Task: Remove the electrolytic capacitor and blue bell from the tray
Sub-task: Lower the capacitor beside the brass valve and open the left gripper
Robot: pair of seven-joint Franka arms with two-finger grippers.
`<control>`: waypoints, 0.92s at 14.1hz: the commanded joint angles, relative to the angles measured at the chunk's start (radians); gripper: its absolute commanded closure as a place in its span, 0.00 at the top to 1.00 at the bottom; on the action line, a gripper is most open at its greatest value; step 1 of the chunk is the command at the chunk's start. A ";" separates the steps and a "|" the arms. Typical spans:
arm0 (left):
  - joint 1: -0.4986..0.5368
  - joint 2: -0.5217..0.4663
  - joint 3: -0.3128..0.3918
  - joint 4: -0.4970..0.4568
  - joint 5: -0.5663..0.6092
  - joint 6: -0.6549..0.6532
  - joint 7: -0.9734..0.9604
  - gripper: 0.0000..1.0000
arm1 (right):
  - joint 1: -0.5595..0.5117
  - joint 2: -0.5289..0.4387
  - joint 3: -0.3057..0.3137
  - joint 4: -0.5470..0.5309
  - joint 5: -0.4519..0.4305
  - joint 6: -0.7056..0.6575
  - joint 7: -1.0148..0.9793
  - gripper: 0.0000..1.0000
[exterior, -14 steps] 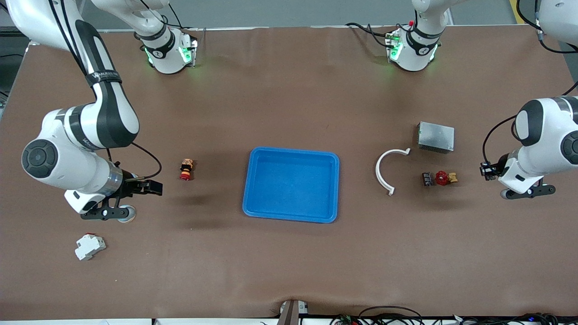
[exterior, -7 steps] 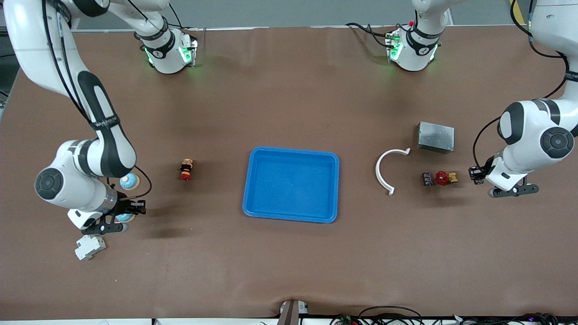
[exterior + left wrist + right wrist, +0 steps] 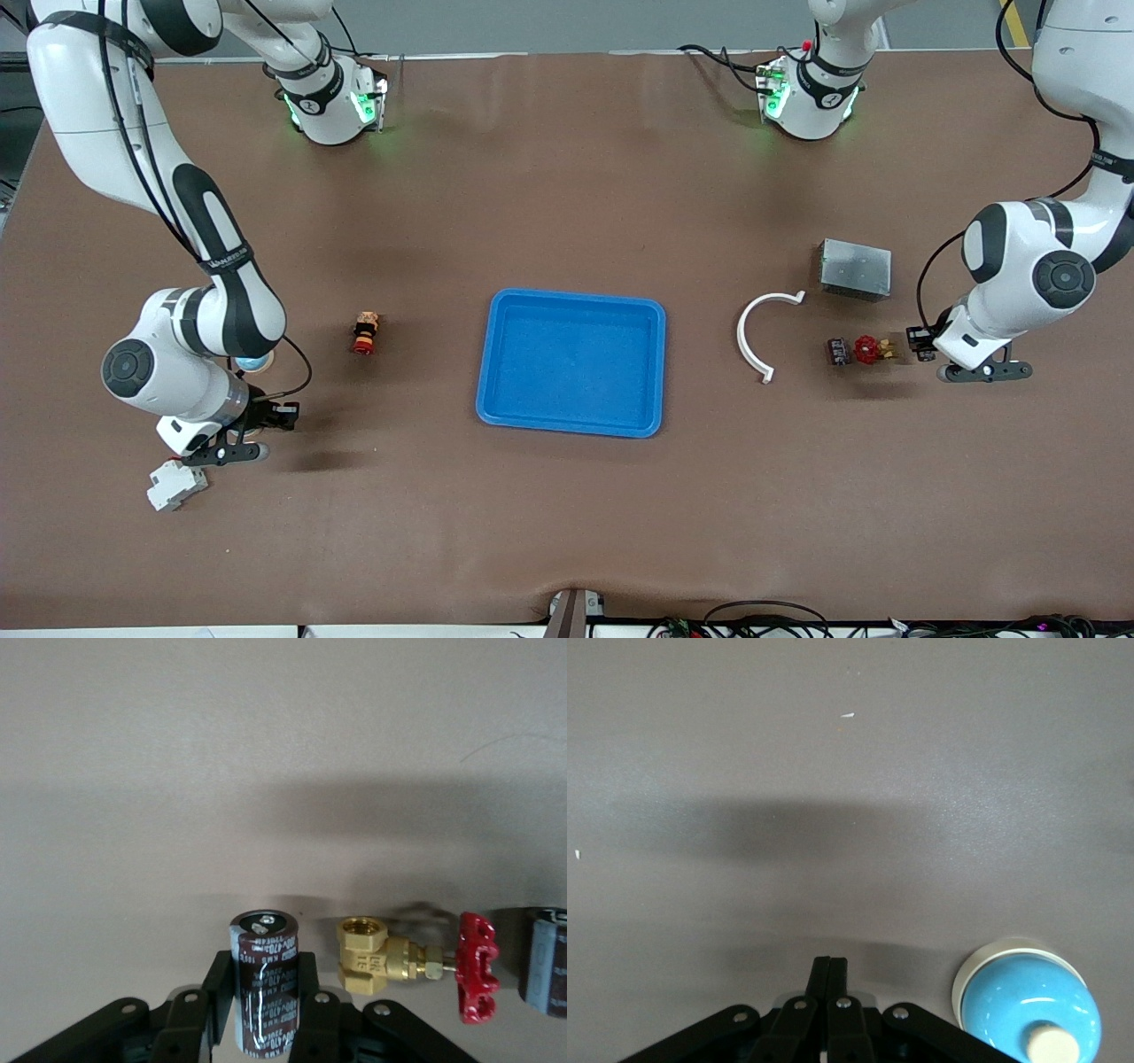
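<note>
**Capacitor clamped, bell left beside empty fingers**

The left gripper (image 3: 266, 1028) has its fingers (image 3: 306, 992) clenched on a capacitor (image 3: 264, 981) turned on its side, low over the desk (image 3: 567, 532) at the left arm's end. The whole can shows in the left wrist view, and its white sleeve print is too small to read. Just beside it lies a brass valve (image 3: 376, 955) with a red handwheel (image 3: 477, 967); stamped marks on the brass are not legible. A second dark capacitor (image 3: 545, 961) is cut by that view's edge.

The right gripper (image 3: 829, 992) has its fingers (image 3: 838, 979) pressed flat together, grasping nothing. The blue bell (image 3: 1028, 1003) sits on the desk just beside them, partly cut off in the right wrist view and mostly hidden under the right arm in the front view.

The blue tray (image 3: 496, 372) lies mid-desk, well apart from both.
</note>
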 commanded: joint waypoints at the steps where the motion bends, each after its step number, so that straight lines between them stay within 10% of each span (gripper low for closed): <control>1: 0.035 0.006 -0.011 -0.025 0.050 0.052 0.012 0.00 | -0.031 0.006 0.005 0.009 -0.006 0.005 -0.063 0.00; 10: 0.036 0.034 -0.011 -0.037 0.064 0.095 0.009 0.00 | -0.082 0.006 0.005 0.006 -0.006 0.001 -0.166 0.00; 13: 0.038 0.034 -0.011 -0.037 0.064 0.098 0.009 0.30 | -0.099 0.006 0.005 0.006 -0.006 0.001 -0.205 0.00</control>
